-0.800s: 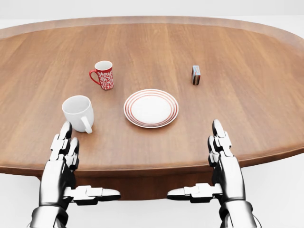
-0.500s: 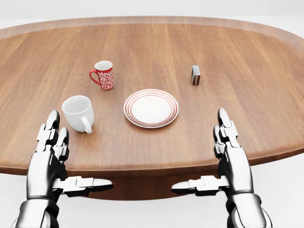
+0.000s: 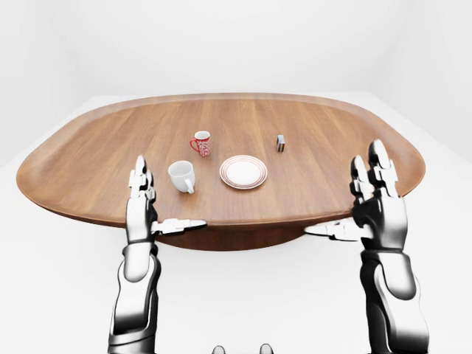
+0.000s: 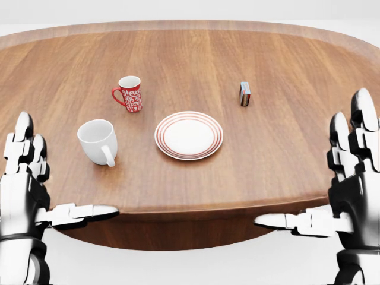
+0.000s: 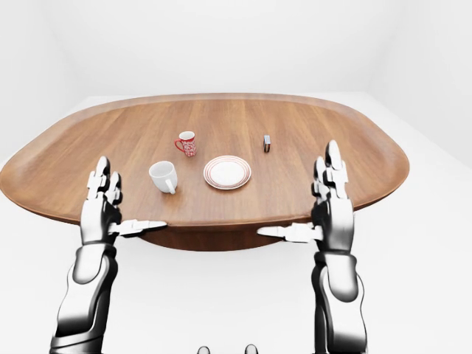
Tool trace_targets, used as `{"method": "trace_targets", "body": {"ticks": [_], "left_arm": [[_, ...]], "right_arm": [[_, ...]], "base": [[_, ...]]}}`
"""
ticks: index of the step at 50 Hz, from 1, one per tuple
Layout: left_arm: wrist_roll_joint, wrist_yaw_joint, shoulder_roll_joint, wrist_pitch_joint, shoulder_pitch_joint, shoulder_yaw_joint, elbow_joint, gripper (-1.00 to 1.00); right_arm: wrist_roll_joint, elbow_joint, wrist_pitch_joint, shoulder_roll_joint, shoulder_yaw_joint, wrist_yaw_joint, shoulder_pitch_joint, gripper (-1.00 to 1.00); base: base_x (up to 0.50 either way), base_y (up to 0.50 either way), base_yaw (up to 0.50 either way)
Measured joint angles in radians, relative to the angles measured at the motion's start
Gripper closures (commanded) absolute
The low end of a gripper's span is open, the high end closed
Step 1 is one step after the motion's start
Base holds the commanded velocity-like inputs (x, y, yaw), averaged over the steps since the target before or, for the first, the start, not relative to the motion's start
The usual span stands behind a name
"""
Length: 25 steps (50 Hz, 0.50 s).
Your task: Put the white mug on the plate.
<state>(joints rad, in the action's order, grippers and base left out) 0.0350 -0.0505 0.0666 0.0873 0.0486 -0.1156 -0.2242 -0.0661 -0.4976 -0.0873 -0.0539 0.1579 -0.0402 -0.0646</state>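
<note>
The white mug [image 4: 98, 141] stands upright on the wooden table [image 4: 279, 65], its handle turned toward the view's bottom. Right of it lies the white plate [image 4: 189, 135] with red rings, nothing on it. My left hand [image 4: 41, 187] is at the bottom left of the head view, open, fingers upright and thumb out, left of and below the mug and apart from it. At the bottom right my right hand [image 4: 332, 184] is open too, well right of the plate. Neither hand holds anything.
A red patterned mug [image 4: 130, 93] stands above the white mug, up and left of the plate. A small dark box [image 4: 244, 93] stands upright at the plate's upper right. The table's near edge [image 4: 178, 211] runs between my hands.
Both hands have spread apart: the left moved left, the right moved right and up. Mug, plate and the other things have not moved.
</note>
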Motion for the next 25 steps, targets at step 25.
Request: {"method": "trace_targets", "body": {"ticks": [25], "left_arm": [[-0.126, -0.016, 0.059, 0.0, -0.005, -0.229, -0.355, -1.0]], "right_arm": [[-0.085, -0.513, 0.0, 0.036, 0.28, -0.108, -0.103, -1.0]], "base": [[0.01, 0.11, 0.0]]}}
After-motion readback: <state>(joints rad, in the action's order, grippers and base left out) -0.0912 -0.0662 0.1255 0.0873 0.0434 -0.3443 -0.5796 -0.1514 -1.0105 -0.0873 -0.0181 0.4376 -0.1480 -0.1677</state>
